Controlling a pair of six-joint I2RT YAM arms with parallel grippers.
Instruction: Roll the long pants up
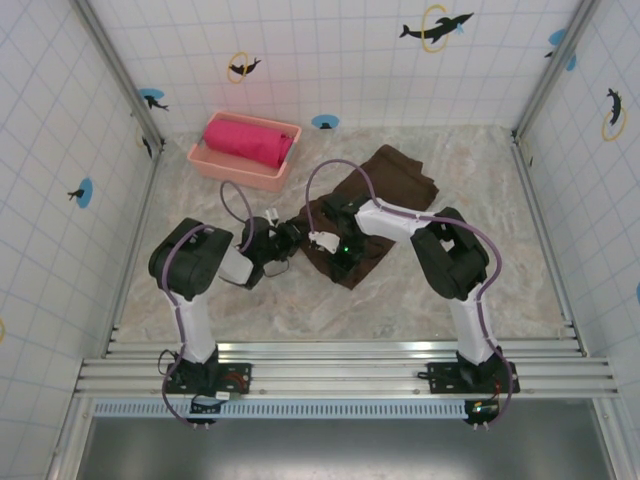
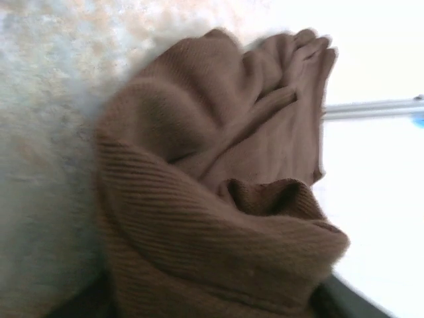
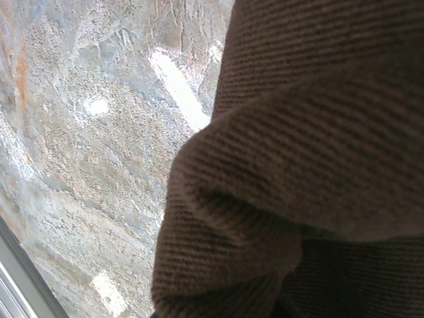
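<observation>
Left arm pose: elbow folded back on the left, forearm reaching right; left gripper (image 1: 287, 236) sat at the left edge of the long pants (image 1: 395, 185).
Right arm pose: elbow high on the right, forearm reaching left; right gripper (image 1: 335, 247) was over the pants' near end, the 2 grippers near each other.
Left grip: a thick ribbed fold crowded the wrist camera; we could not tell the jaw opening.
Right grip: fabric hid the fingers; we could not tell.
Pants location: mid-table (image 1: 250, 300), lying diagonally from far right to near centre, near end bunched.
Edges: pink basket (image 1: 235, 172) with a rolled pink cloth (image 1: 248, 140) stood in the far-left corner, apart from the pants.
Open room: bare table lay between the pants and the near rail (image 1: 350, 350), and to their right.
</observation>
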